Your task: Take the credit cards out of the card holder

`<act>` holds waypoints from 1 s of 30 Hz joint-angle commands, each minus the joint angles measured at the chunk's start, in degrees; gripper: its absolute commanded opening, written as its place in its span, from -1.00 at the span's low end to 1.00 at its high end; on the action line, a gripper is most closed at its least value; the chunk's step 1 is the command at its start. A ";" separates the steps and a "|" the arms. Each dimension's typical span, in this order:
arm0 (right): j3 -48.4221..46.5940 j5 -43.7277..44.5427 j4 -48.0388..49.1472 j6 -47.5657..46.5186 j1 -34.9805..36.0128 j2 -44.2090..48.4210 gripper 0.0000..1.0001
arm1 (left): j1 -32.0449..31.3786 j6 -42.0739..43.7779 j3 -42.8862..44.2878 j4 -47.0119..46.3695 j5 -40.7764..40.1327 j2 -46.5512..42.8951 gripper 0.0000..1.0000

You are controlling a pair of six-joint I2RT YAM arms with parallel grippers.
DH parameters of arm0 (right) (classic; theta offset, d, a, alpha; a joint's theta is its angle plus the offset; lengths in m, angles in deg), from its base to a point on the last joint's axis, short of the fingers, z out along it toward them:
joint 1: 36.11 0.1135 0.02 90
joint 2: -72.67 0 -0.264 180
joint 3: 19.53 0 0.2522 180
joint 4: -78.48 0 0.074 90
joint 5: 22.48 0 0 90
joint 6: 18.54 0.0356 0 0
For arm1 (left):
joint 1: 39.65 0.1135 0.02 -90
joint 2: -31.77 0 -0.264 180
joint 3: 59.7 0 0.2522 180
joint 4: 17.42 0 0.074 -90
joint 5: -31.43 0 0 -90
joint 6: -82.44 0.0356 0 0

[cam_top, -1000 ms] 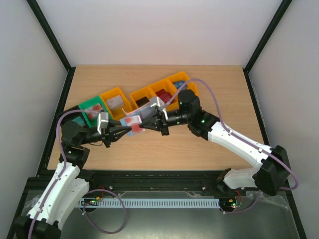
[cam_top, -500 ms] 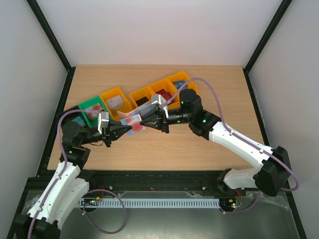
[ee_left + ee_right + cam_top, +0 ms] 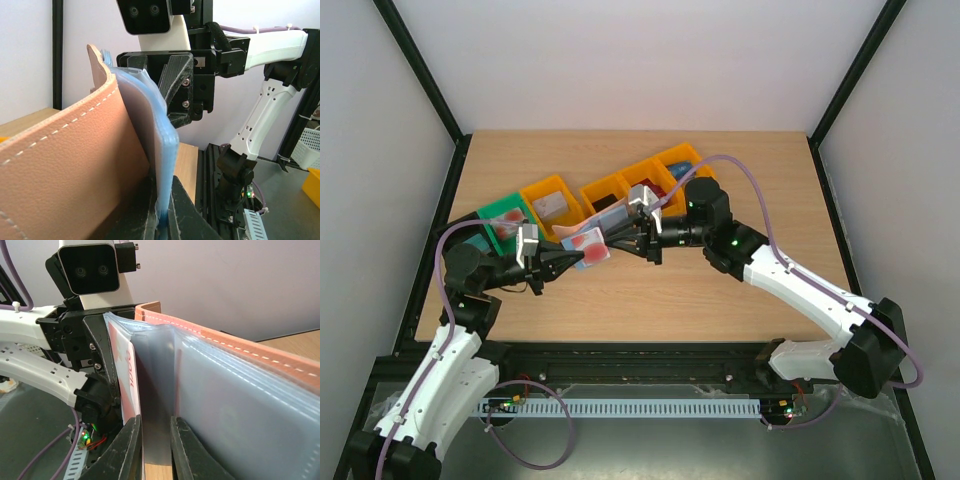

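Finds the card holder (image 3: 588,245) raised off the table (image 3: 720,300) at centre-left, just in front of the row of orange bins (image 3: 555,200) and the green bin (image 3: 503,215), suspended between the two arms. Notes the tan outer cover bowed outward and the pale blue plastic leaves fanned apart. Records the left gripper (image 3: 161,220) clenched on the lower edge of a blue leaf, so carrying the holder. Records the right gripper (image 3: 157,450) with fingers standing slightly apart astride the leaves; sees no pinch there and logs it as released. Notes a red-and-white card (image 3: 127,380) in the outermost pocket, just beside one finger of the right gripper. Against the top view a second earlier: finds the holder shifted a little up-frame, toward the bins, with its red-faced pocket more plainly on show. Finds the right wrist drawn slightly back toward the orange bins and its forearm and elbow swung a touch to the right. Finds the left arm almost where it was, its wrist only marginally higher. Cannot tell from any view how many cards sit in the pockets.
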 commanded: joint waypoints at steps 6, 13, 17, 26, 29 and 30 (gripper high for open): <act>-1.13 -0.25 3.24 3.66 -0.42 -1.60 -0.67 | -0.12 1.62 -0.03 -2.41 2.35 -0.47 -0.95; -1.87 0.13 4.52 4.48 1.10 -3.35 -0.74 | -0.18 1.95 -0.07 -2.22 2.51 -0.53 -0.95; -2.32 -0.39 4.70 4.51 2.00 -4.27 -0.74 | -0.19 1.99 -0.16 -2.23 2.49 -0.50 -0.95; -2.92 -5.80 6.60 5.03 3.07 -5.01 -0.95 | -0.32 2.08 -0.36 -1.76 2.34 -0.60 -0.95; -2.23 -6.45 6.34 3.42 2.99 -3.41 -0.97 | -0.27 2.40 -0.41 -1.07 2.09 -0.76 -0.95; -1.60 -6.06 6.17 3.02 2.88 -2.65 -0.97 | -0.32 2.49 -0.47 -0.86 2.04 -0.73 -0.95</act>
